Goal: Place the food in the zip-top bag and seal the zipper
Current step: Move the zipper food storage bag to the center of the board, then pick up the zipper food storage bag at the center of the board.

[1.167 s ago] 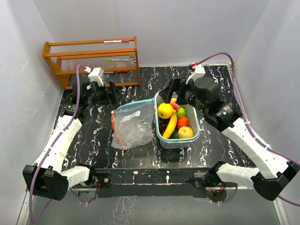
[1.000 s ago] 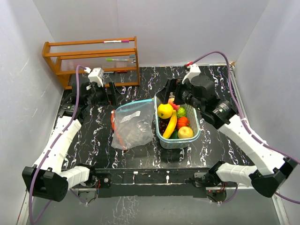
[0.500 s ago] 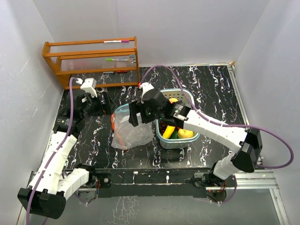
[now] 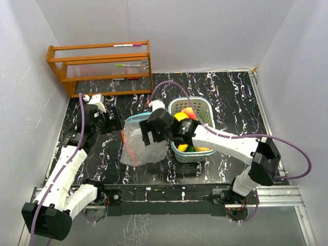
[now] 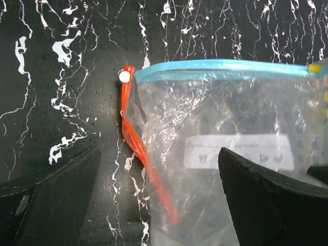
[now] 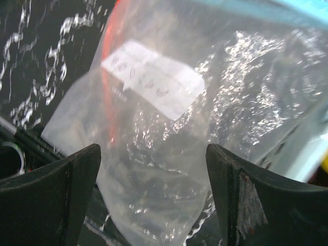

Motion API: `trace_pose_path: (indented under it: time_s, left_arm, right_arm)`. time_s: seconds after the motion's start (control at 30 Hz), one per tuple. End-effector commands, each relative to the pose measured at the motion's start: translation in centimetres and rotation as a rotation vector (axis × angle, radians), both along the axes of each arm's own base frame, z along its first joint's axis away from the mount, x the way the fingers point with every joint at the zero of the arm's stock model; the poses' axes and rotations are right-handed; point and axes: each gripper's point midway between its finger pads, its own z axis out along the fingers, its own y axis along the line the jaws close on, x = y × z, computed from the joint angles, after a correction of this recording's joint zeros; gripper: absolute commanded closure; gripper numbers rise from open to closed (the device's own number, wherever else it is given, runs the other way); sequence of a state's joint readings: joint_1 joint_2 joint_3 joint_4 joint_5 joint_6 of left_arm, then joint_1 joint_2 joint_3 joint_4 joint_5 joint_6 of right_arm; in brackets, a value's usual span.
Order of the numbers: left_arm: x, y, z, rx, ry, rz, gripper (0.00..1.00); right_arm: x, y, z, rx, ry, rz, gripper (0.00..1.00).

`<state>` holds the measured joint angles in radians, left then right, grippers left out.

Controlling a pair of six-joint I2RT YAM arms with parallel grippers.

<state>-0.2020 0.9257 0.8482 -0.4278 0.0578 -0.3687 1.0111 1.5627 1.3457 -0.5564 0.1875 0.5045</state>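
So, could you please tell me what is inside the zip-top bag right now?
The zip-top bag looks empty: only its white label shows on the clear plastic. In the overhead view the right hand covers part of it.

Right arm lies across basket and zip-top bag; open tabletop beyond; rack far left.

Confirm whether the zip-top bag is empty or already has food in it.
Empty: the bag shows only clear plastic and its white label; the fruits sit in the basket.

Left tool wide open, held well above the table; right tool open, extended leftward.
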Motion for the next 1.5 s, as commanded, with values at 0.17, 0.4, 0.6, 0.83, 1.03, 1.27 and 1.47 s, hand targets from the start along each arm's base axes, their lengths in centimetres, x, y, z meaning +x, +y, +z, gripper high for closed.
trace_pose_path:
  time_s: [0.17,0.4,0.6,0.83,1.03,1.27,1.47]
  left_arm:
    - [0.4,0.2,1.3,0.017,-0.040,0.018,0.03]
    - [0.2,0.1,0.6,0.016,-0.030,0.013,0.03]
    - [0.1,-0.2,0.6,0.004,-0.026,-0.002,0.03]
    - [-0.1,-0.5,0.7,-0.011,-0.023,-0.014,0.03]
    - [-0.2,-1.1,0.7,-0.040,-0.020,-0.030,0.03]
    - [-0.4,-1.3,0.5,-0.049,-0.012,-0.040,0.03]
    - [-0.4,-1.4,0.4,-0.055,-0.009,-0.045,0.03]
  right_arm:
    - [-15.6,5.4,-0.8,0.071,0.089,0.179,0.14]
    - [-14.6,4.0,2.1,-0.006,-0.085,0.085,0.10]
    - [-8.3,1.4,8.6,0.129,-0.205,0.048,0.06]
    - [-3.1,-0.5,10.1,0.234,-0.231,0.255,0.08]
    - [-2.4,0.8,6.9,0.197,-0.174,0.465,0.12]
    - [-3.0,3.3,2.9,0.225,-0.077,0.617,0.16]
    - [-3.9,4.6,0.2,0.235,0.014,0.699,0.19]
